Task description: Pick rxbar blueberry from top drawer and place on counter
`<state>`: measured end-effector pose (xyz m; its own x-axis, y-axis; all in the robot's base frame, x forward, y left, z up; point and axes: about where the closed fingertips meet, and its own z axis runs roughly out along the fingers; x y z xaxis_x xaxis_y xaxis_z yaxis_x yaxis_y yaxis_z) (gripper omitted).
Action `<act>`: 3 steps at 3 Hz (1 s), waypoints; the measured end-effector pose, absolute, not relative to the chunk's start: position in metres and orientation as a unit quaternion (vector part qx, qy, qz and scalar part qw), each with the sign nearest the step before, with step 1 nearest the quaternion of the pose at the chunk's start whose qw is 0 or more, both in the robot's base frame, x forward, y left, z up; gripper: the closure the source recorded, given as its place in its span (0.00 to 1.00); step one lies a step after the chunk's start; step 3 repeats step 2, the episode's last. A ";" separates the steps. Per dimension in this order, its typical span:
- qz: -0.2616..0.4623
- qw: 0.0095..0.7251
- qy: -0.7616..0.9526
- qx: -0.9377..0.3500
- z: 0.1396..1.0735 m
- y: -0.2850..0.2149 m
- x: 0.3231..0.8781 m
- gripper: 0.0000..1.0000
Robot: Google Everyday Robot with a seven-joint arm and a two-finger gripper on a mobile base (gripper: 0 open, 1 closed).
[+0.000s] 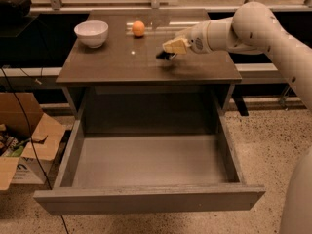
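My gripper [169, 51] hangs just above the middle right of the counter [122, 62], reaching in from the right on the white arm. Its cream fingers [175, 45] are opening around a small dark bar, the rxbar blueberry [163, 56], which sticks out below the fingertips, close over the counter surface. I cannot tell whether the bar touches the counter. The top drawer [146, 199] is pulled fully open below the counter, and its grey floor shows nothing lying on it.
A white bowl [91, 32] stands at the counter's back left and an orange [138, 28] at the back middle. An open cardboard box [22, 145] sits on the floor to the left of the drawer. A dark shelf runs behind the counter.
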<state>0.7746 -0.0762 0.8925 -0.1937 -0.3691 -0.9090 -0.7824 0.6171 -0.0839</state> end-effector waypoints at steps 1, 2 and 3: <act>0.205 0.504 0.745 -0.387 0.892 -0.076 0.775 0.00; 0.205 0.504 0.745 -0.387 0.892 -0.076 0.775 0.00; 0.205 0.504 0.745 -0.387 0.892 -0.076 0.775 0.00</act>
